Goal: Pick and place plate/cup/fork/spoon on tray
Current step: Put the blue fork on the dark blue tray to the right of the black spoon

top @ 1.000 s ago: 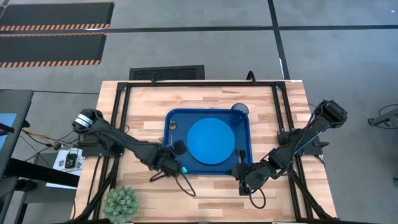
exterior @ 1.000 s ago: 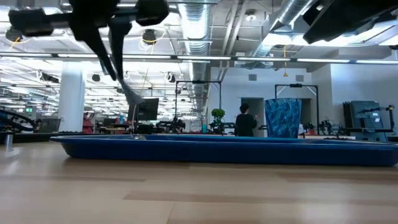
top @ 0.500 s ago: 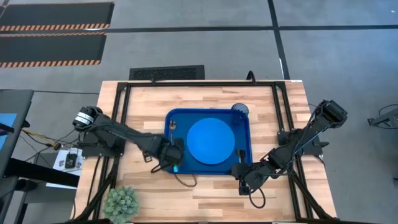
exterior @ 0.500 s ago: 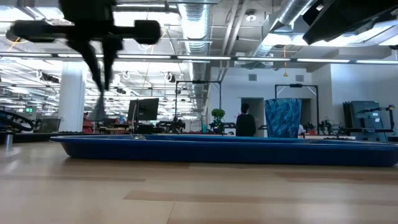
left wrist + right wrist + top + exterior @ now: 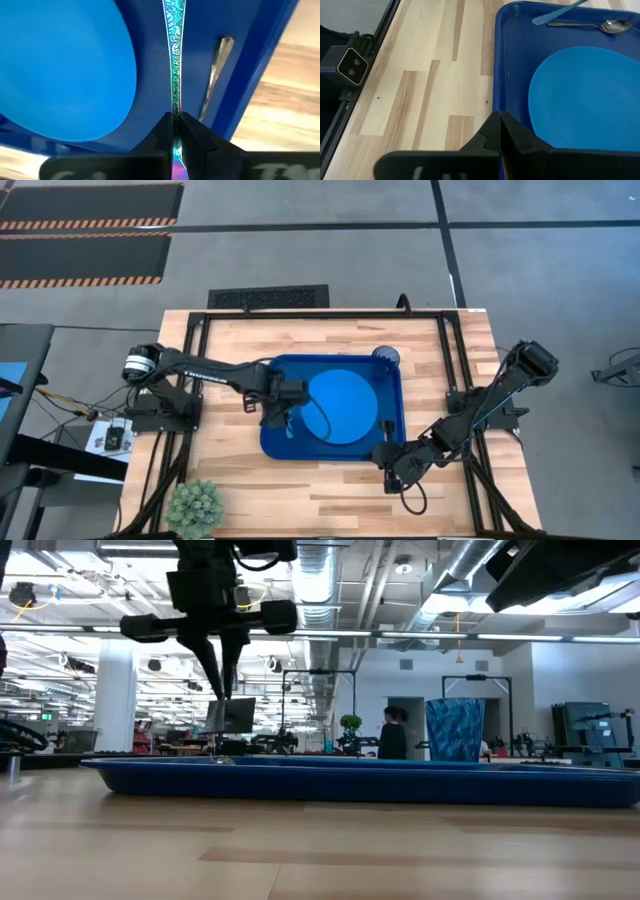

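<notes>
Two arms are working by the tray: the left gripper, pinching the fork, is hovering over its strip between plate and spoon. Lowering and releasing likely comes next. The right gripper, fingers together and empty, is waiting beside the tray.

Bright blue plate, dark blue tray, teal scroll-patterned fork, silver spoon.

The left arm reaches in from the table's left side, its left gripper pinched tight (fingertips pointing down), while the right gripper, fingers pressed together, waits raised at the front right.
</notes>
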Tool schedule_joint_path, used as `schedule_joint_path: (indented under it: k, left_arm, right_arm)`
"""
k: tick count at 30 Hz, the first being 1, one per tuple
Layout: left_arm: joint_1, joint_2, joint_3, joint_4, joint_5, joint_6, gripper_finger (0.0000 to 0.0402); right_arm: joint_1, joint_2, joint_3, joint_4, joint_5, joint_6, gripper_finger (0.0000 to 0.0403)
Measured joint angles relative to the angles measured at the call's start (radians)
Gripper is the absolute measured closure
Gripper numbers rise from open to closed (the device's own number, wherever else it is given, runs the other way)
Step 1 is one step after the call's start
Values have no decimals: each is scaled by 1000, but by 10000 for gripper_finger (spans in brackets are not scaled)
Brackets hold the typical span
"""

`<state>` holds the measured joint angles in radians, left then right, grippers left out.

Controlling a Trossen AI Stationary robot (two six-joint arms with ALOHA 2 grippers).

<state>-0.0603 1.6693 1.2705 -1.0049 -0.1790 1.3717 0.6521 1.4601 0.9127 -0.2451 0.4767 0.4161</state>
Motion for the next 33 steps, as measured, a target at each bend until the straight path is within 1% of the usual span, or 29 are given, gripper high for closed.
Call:
schedule_joint_path:
  k: [4,9,11,17,23,29,33]
  left_arm:
    - [23,0,0,1,45,-11,389]
    - [50,7,-1,11,113,87,398]
    - [66,20,-11,37,115,115,396]
    - [101,82,-20,25,120,193,399]
    - [120,128,-19,112,130,273,400]
    - [170,133,-19,113,149,328,401]
    - [187,133,-19,104,173,335,397]
  right_arm:
    - [0,0,0,0,0,-7,391]
    - [0,0,0,0,0,-22,391]
    - [0,0,0,1,0,-23,391]
    - [0,0,0,17,0,-32,391]
    - [0,0,0,18,0,-36,391]
    - [0,0,0,18,0,-35,391]
    - [0,0,0,18,0,-35,391]
